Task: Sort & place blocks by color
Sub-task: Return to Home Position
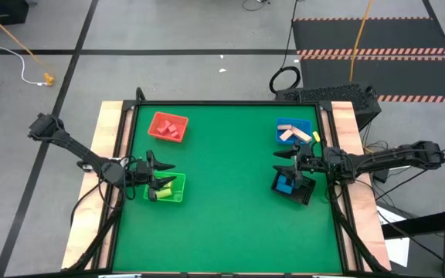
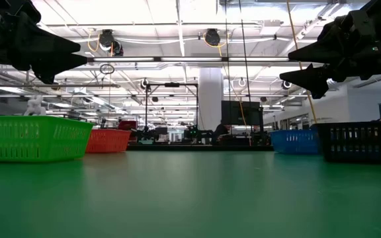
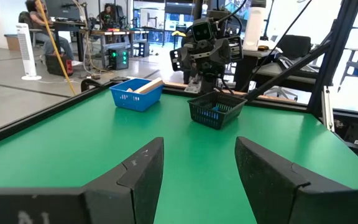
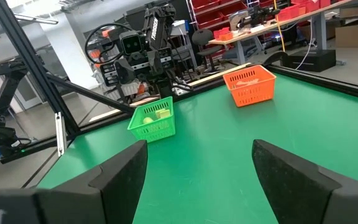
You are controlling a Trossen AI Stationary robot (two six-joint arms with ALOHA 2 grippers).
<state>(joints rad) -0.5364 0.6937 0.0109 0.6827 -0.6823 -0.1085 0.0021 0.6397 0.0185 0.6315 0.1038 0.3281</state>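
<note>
Left gripper (image 3: 199,146) by the green basket (image 1: 181,198), table's (image 1: 230,232) left edge, and right gripper (image 4: 199,148) by the black basket (image 1: 306,193), right edge, gape empty. Blocks (image 1: 170,128) lie in 4 baskets: light, rigid, probably slick wood; pinch 2 flat faces.

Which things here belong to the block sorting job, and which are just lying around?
In the job: red blocks in red basket; tan blocks in blue basket; blue block in black basket; yellow-green blocks in green basket; left gripper, right gripper, open.
Lying about: black cable coil, yellow cord, on the floor.
</note>
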